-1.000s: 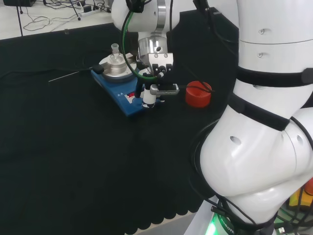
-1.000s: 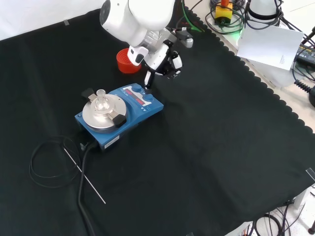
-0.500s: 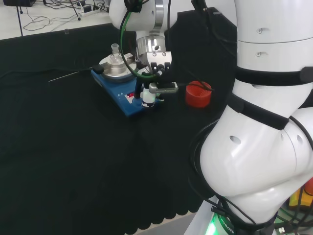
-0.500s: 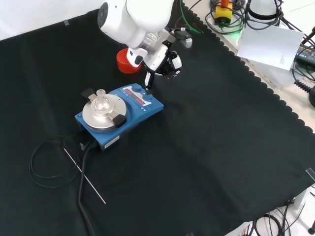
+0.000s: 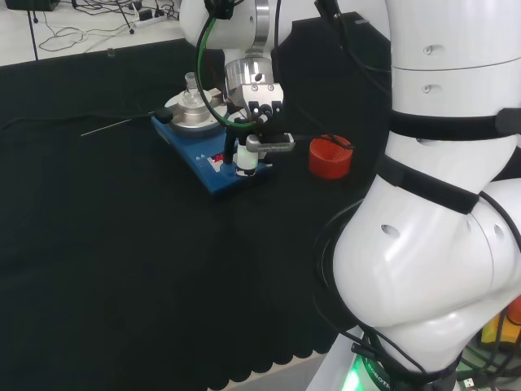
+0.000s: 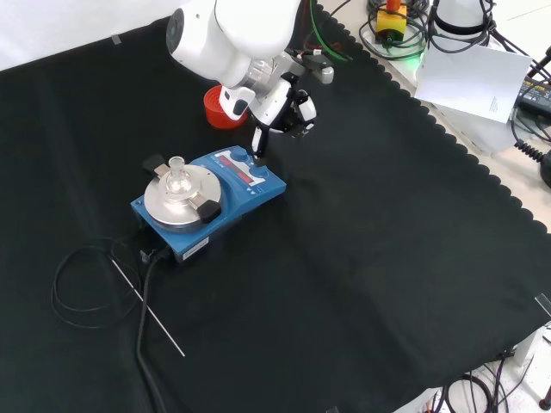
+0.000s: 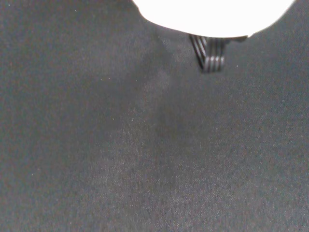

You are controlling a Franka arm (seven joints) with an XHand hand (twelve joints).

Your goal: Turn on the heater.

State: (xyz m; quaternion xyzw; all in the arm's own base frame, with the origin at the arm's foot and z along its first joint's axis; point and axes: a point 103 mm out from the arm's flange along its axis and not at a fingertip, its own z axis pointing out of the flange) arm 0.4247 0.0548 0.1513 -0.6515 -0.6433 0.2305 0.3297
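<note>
The blue heater [image 5: 208, 163] [image 6: 248, 194] lies on the black cloth. It carries a round silver plate [image 5: 194, 119] [image 6: 177, 203] with a small clear flask [image 5: 191, 88] [image 6: 176, 175] on it. My hand [image 5: 259, 112] [image 6: 289, 103] hovers over the heater's control end. One straight white finger [image 6: 257, 144] points down onto the red-marked panel, and in the head view this finger [image 5: 246, 161] reaches the panel's edge. The other fingers look bent and hold nothing. A blurred white part of the hand [image 7: 212, 13] shows in the wrist view above bare cloth.
A red ribbed ring [image 5: 330, 156] [image 6: 213, 105] stands just beyond the hand, on the far side from the heater. A thin rod [image 6: 148, 311] and a looped black cable [image 6: 82, 288] lie by the heater's plate end. A paper sheet [image 6: 473, 79] and cables sit off the cloth's edge.
The hand has hardly moved. The heater, flask and red ring have not moved.
</note>
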